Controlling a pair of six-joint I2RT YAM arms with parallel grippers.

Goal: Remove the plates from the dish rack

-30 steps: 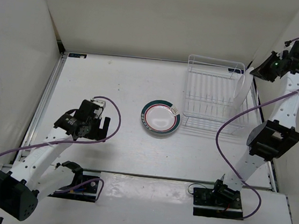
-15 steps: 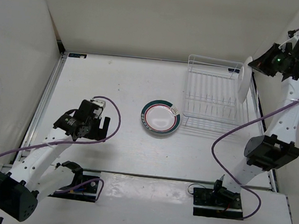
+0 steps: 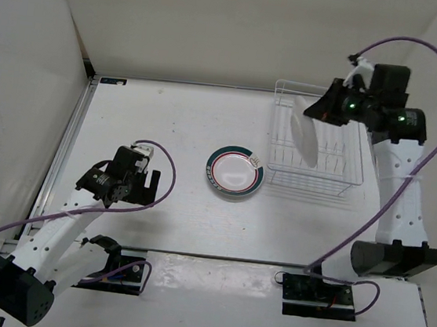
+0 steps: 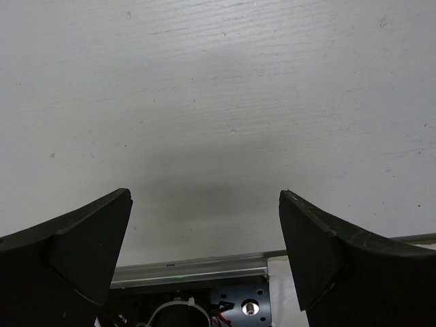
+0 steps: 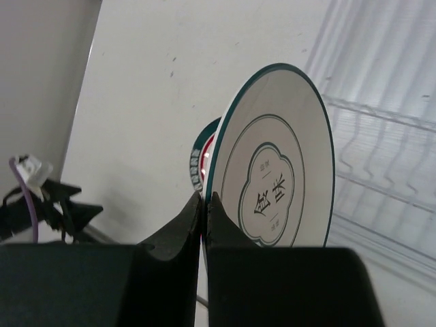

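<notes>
Rack [image 3: 335, 175]: white wire, with rows of upright prongs and a raised rim. It stands on the table [image 3: 168, 118]. The right wrist view shows its wires [image 5: 381, 136] to the right of the held plate.
Held plate [image 3: 303, 139]: white, with a thin dark rim and a grey centre motif [image 5: 279, 163]. It is up on edge and tilted over the left half of the rack. In the wrist view its decorated face turns toward the rack. Whether its lower edge is clear of the prongs cannot be told.
Right gripper [image 3: 320, 112]: over the back left part of the rack. Its fingers are pressed together on the held plate's rim [image 5: 204, 199], pinching it.
Banded plate [image 3: 235, 173]: white, with a green-and-red band. It lies flat on the table to the left of the rack, near its front left corner and not touching it. In the right wrist view a sliver of it [image 5: 198, 163] shows behind the held plate.
Left gripper [image 3: 146, 189]: well to the left of the rack, beyond the banded plate. Its fingers [image 4: 75, 238] are spread wide with only bare table between them [image 4: 204, 231].
</notes>
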